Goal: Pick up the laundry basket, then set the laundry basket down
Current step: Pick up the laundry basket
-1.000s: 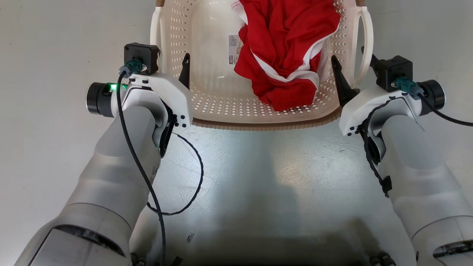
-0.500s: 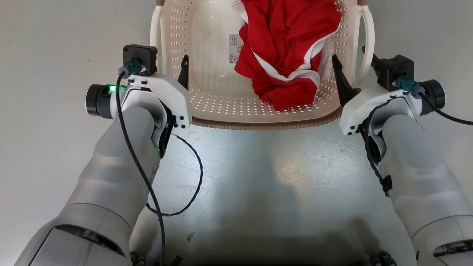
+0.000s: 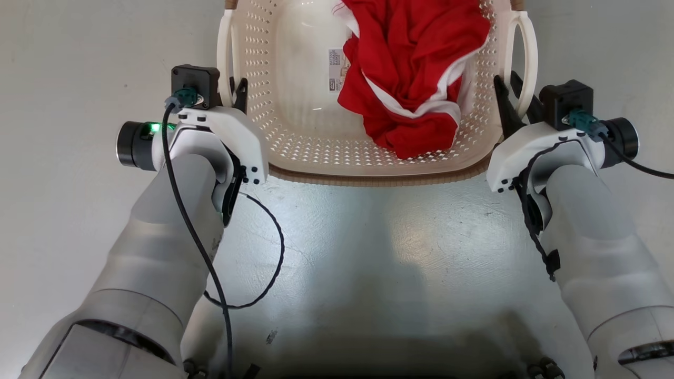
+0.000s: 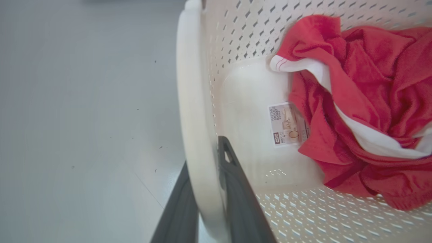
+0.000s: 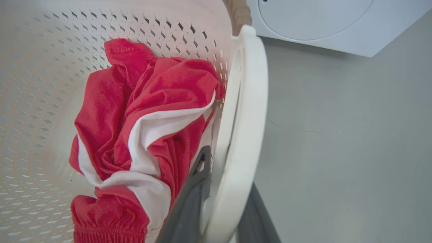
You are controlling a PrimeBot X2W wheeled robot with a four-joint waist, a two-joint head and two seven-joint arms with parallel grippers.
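The laundry basket (image 3: 368, 176), cream perforated plastic with a brown rim, stands on the floor at the top centre of the head view. My left gripper (image 3: 231, 95) is shut on its left loop handle (image 3: 225, 58). In the left wrist view the two dark fingers of that gripper (image 4: 204, 155) press against both sides of the handle (image 4: 192, 101). My right gripper (image 3: 513, 97) clasps the right loop handle (image 3: 526, 58). In the right wrist view, one finger of this gripper (image 5: 229, 172) lies on each side of the handle (image 5: 248, 101).
A red cloth with white trim (image 3: 410, 68) lies crumpled in the basket's right half. A white washing machine (image 5: 320, 20) stands beyond the basket. A black cable (image 3: 274, 263) loops off my left forearm. Grey floor surrounds the basket.
Both grippers have closed. Their inner fingers swung outward from inside the basket walls onto the loop handles. The basket has barely shifted.
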